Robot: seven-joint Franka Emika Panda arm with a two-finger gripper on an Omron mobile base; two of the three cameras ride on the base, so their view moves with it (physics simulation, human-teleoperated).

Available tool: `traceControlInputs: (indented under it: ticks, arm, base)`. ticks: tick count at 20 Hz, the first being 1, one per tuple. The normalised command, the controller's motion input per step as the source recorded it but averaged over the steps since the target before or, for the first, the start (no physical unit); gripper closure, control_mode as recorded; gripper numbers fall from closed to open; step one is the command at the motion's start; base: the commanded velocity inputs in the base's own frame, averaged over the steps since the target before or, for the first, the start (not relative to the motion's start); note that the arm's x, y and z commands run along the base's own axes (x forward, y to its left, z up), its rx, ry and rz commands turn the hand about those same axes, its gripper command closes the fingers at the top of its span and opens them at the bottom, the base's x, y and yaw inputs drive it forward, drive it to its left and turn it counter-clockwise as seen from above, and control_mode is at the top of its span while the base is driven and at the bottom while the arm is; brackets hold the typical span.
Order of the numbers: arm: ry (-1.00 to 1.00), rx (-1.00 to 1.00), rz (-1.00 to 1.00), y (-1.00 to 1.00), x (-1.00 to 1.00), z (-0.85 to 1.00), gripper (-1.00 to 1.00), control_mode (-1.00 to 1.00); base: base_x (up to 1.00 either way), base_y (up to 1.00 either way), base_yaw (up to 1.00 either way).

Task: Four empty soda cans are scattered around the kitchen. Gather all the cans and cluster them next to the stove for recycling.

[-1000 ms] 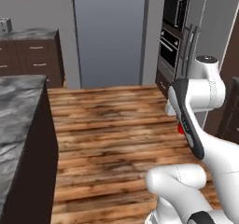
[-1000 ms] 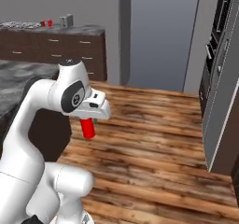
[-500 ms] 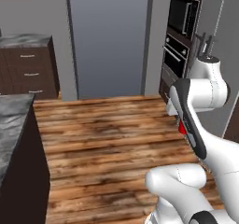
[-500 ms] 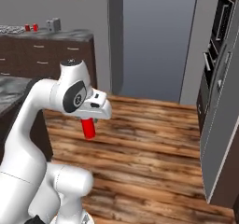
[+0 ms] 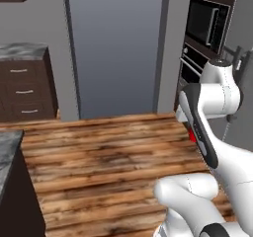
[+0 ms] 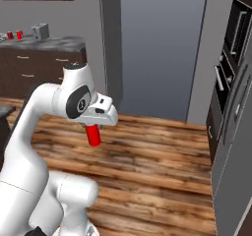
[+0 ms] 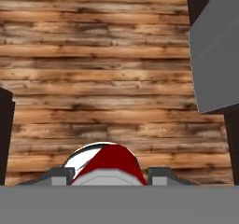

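A red soda can [image 6: 92, 135] hangs upright under the hand, above the wooden floor, with my gripper [image 6: 93, 128] shut on it. In the hand view the can's silver top and red side [image 7: 109, 164] sit between the two finger tips [image 7: 58, 175]. From the left base view a sliver of the red can [image 5: 191, 136] peeks out behind the forearm. Two more red soda cans [image 6: 10, 35] [image 6: 19, 34] stand on the far counter at the left. The stove is mostly out of view.
A tall grey panel [image 5: 116, 48] faces me across the plank floor [image 6: 157, 151]. A wall oven stack [image 5: 207, 33] and dark cabinets [image 6: 236, 97] line the right. A drawer counter [image 5: 24, 83] and a marble counter corner [image 5: 7, 144] stand at the left. A small grey appliance [image 6: 40, 31] sits by the far cans.
The base has driven forward, so the whole scene has grown larger in both base views and the grey panel now fills the middle. The can stays gripped in the same pose.
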Motion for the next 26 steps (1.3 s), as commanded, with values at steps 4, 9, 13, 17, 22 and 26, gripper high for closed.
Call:
traceControlInputs:
  ticks: [4,9,13,17,22,26]
  arm:
    - [0.00,0.00,0.00,0.00,0.00,0.00,1.00,1.00]
    - [0.00,0.00,0.00,0.00,0.00,0.00,1.00,1.00]
    - [0.00,0.00,0.00,0.00,0.00,0.00,1.00,1.00]
    - [0.00,0.00,0.00,0.00,0.00,0.00,1.00,1.00]
    - [0.00,0.00,0.00,0.00,0.00,0.00,1.00,1.00]
    - [0.00,0.00,0.00,0.00,0.00,0.00,1.00,1.00]
  base:
    - [1.00,-0.02,-0.05]
    - [1.00,0.05,-0.06]
    - [1.00,0.25,-0.09]
    - [1.00,0.56,-0.09]
    - [1.00,0.52,0.00]
    - [1.00,0.09,0.00]
